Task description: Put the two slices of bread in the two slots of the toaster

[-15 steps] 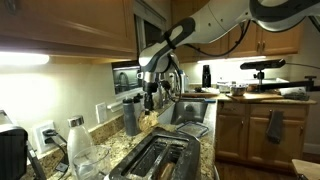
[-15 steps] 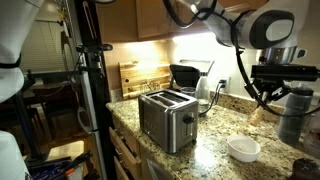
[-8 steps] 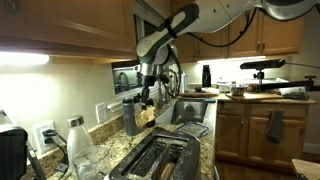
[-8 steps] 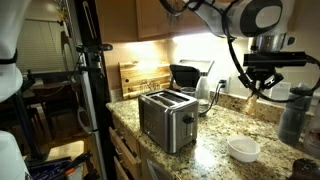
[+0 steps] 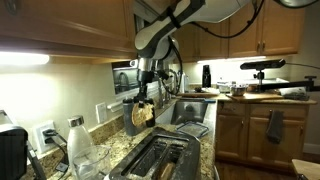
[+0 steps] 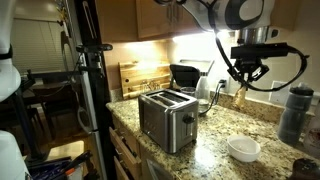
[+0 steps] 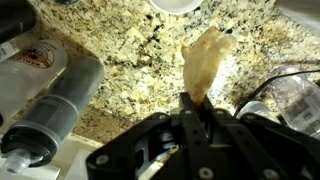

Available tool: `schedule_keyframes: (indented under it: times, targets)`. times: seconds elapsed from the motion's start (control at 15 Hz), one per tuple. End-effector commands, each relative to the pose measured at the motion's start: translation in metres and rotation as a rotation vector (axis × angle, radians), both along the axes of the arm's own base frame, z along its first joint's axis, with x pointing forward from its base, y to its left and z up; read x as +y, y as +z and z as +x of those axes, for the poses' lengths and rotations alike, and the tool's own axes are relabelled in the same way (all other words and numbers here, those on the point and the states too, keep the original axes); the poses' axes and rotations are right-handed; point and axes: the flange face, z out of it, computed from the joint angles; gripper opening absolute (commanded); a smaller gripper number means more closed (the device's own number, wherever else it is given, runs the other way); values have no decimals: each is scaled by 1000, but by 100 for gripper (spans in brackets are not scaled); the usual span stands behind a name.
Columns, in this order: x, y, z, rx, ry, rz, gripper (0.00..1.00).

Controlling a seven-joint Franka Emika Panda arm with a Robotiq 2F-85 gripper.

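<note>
My gripper [image 5: 143, 98] hangs above the granite counter, shut on a tan bread slice [image 5: 141, 113] that dangles below the fingers. In the other exterior view the gripper [image 6: 248, 82] is in the air, to the right of and above the silver toaster [image 6: 167, 118]. The toaster also shows at the bottom of an exterior view [image 5: 160, 160], with its two dark slots [image 5: 163, 158] on top; the slots also show from the side [image 6: 168, 96]. In the wrist view the fingers [image 7: 196, 103] pinch the slice [image 7: 206, 58] over the speckled counter. I see another slice in a toaster slot.
A black coffee maker [image 6: 186, 76] and a wooden board [image 6: 140, 77] stand behind the toaster. A white bowl [image 6: 243, 149] and a steel tumbler [image 6: 292, 115] sit on the counter to the right. A glass jar [image 5: 80, 150] and a dark cylinder [image 5: 130, 117] stand near the wall.
The gripper has moved with the bread slice, rising and shifting leftward toward the toaster in the second exterior view. The toaster has not moved.
</note>
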Motion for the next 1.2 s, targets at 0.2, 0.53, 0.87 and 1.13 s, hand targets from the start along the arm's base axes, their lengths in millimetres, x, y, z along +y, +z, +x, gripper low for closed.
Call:
schedule_keyframes:
  times: [0.2,0.53,0.87,1.13]
  targets:
    - [24,19,-35,-34,22,-30,8]
    - [29,28,-71,20,21,-85,9]
    - [31,41,-93,20,43,-95,9]
    - [35,48,-105,22,50,-97,9]
